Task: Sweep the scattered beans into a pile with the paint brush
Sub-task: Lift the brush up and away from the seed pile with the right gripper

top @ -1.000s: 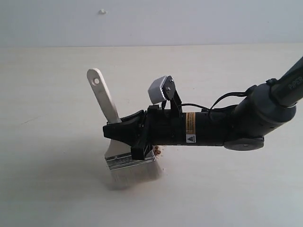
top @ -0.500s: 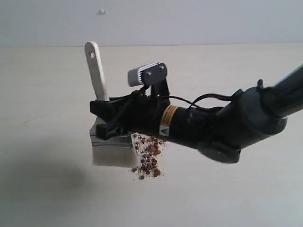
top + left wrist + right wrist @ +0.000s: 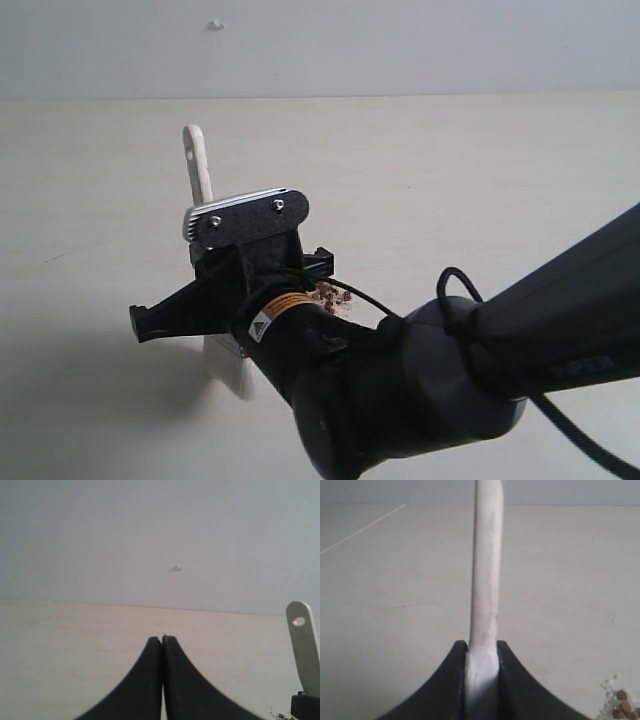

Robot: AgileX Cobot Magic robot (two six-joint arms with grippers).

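The right gripper [image 3: 218,292] is closed on the paint brush [image 3: 196,165], its two black jaws narrow and pressed against the flat sides of the pale wooden handle. In the right wrist view the handle rises straight out from between the jaws, filling the gap between them. In the exterior view the brush stands nearly upright and is seen almost edge-on. The holed end of the handle sticks up above the gripper, and the off-white bristles [image 3: 228,366] hang below it, down at the table [image 3: 480,180]. Whether the bristle tips touch the surface cannot be told. The ferrule is hidden behind the gripper.

The beans [image 3: 331,294] lie on the table as a small reddish-brown cluster just to the right of the gripper in the exterior view. They are close behind the brush and partly covered by the dark arm. The right wrist view shows a few of them with whitish crumbs [image 3: 609,684], near the jaws but apart from the handle.

The left gripper [image 3: 161,641] is fully closed, its jaws pressed together and holding nothing. It hangs above the table, well apart from the brush.
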